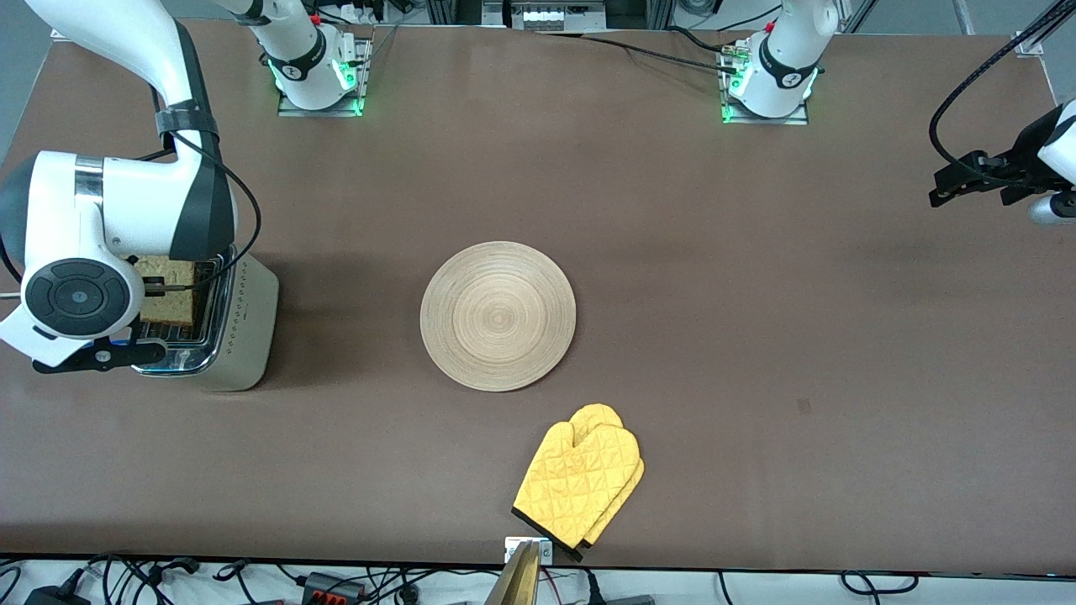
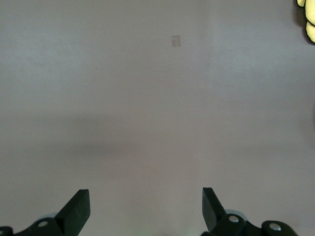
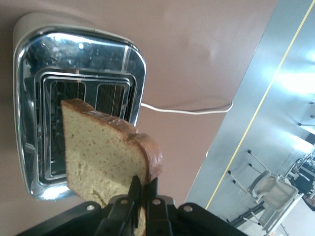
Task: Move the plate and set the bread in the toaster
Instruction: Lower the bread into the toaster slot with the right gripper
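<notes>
Two grippers, two states. Right gripper [image 3: 140, 189] clenched on bread [image 3: 106, 150], slice held on edge over toaster [image 3: 78, 105], not yet down in a slot. Left gripper [image 2: 146, 209] spread wide and holding nothing, waiting over bare table at the left arm's end.

Seen only from the front: plate [image 1: 498, 316] lying flat mid-table, bare, well apart from toaster [image 1: 239, 328] at the right arm's end; yellow oven mitt [image 1: 580, 483] nearer the camera than plate, close to the table edge; both arm bases lit green along the top. Bread [image 1: 168, 292] there half hidden by the right arm's wrist, so right gripper's fingers barely seen from that side.

Seen only from the right wrist: both slots with their wire cages inside the chrome top, dark crust along the slice's upper edge, white cord [image 3: 184, 109] trailing away from toaster across the table. From the left wrist: plain tabletop with one small pale patch [image 2: 176, 41] and a sliver of mitt [image 2: 309, 22] at the frame's corner.

Brown matte table [image 1: 756, 336] throughout, faint shadows beside toaster and plate. Cables and plugs strung along the near edge. Off the table's end, grey floor with a yellow line and a chair frame.
</notes>
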You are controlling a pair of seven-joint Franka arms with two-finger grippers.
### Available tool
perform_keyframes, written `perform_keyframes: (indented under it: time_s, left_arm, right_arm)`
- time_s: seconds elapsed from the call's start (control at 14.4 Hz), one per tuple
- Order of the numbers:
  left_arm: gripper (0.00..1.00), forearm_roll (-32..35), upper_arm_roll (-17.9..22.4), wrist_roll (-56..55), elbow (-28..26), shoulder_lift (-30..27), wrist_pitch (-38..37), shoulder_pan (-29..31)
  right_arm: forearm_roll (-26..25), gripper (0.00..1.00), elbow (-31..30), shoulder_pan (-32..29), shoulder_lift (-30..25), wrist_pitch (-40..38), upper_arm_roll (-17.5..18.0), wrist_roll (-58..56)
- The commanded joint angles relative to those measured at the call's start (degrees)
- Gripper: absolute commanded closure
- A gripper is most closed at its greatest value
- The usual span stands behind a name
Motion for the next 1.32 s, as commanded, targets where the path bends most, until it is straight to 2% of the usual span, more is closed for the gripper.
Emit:
perform_keyframes:
  time_s: [0.0, 0.76, 1.25]
  left_arm:
    - [0.00, -0.93, -0.16, -0.73, -0.56, -0.81, -0.37, -0.16]
    - [0.00, -1.01, -0.07, -0.65, 0.41, -0.20, -1.69, -0.07]
    - [0.00, -1.28, 0.01, -0.56, 0.50, -0.20, -2.13, 0.20]
  right_arm:
    - [0.18, 1.00, -0.39, 0.02, 0.24, 1.07, -0.02, 0.19]
    - [2.82, 1.00, -2.85, 0.28, 0.24, 1.07, -0.02, 2.56]
    - [3.43, 1.00, -2.68, 0.46, 0.50, 4.23, -0.02, 5.73]
